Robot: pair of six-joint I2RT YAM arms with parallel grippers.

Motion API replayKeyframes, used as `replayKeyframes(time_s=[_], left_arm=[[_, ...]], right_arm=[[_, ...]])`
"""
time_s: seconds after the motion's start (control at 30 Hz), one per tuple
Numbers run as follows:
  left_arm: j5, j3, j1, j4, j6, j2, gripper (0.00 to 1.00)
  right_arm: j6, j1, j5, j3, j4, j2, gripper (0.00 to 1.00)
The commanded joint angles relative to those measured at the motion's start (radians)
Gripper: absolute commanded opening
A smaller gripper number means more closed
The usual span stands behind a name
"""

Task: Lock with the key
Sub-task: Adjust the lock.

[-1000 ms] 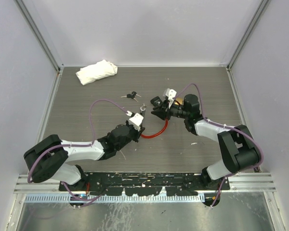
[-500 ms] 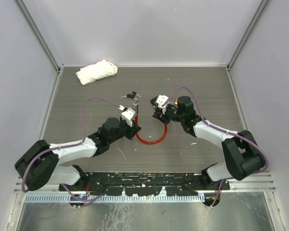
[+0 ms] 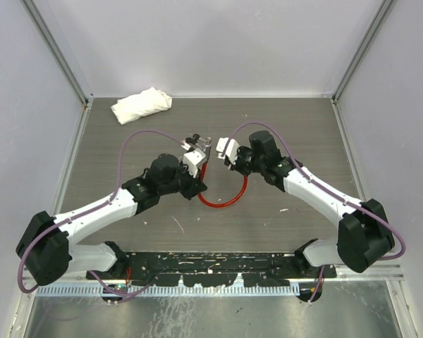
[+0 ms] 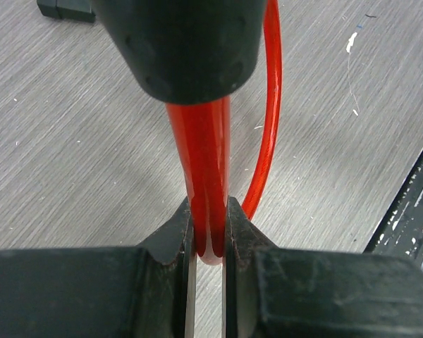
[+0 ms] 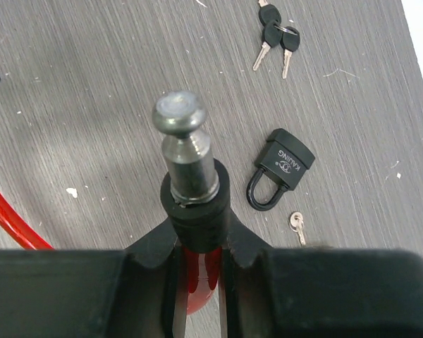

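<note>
The left gripper (image 4: 209, 220) has its jaws pinching the red cable (image 4: 197, 141) just below the black lock body (image 4: 176, 42). The lock body fills the top of the left wrist view, and its keyhole side cannot be seen. The rest of the cable curves away to the right over the table (image 3: 303, 134).

The right gripper (image 5: 197, 243) has its jaws clamped on the other end of the cable, at the black collar under the metal pin (image 5: 187, 144). The pin stands clear above the fingers (only a sliver of red shows between them).

From above, the two grippers sit close together near the middle of the table. The cable loop lies toward the near side, and whether pin and lock body touch is hard to make out.

A bunch of keys (image 5: 273, 35) lies beyond the pin; from above it is partly hidden by the grippers. A small padlock (image 5: 282, 165) and a single small key (image 5: 297, 227) lie to the right in the right wrist view. A white cloth (image 3: 141, 104) rests at the far left corner.
</note>
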Motion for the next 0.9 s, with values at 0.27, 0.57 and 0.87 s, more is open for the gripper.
replayKeyframes(time_s=[0.27, 0.57, 0.87], left_arm=[[0.072, 0.204, 0.000, -0.311, 0.067, 0.091, 0.00], [0.076, 0.253, 0.001, -0.371, 0.070, 0.127, 0.00], [0.064, 0.253, 0.000, -0.383, 0.073, 0.130, 0.00]], right_arm=[[-0.075, 0.022, 0.067, 0.111, -0.136, -0.020, 0.01], [-0.046, 0.023, 0.041, 0.132, -0.157, -0.025, 0.01], [0.017, 0.023, -0.009, 0.173, -0.187, -0.003, 0.01]])
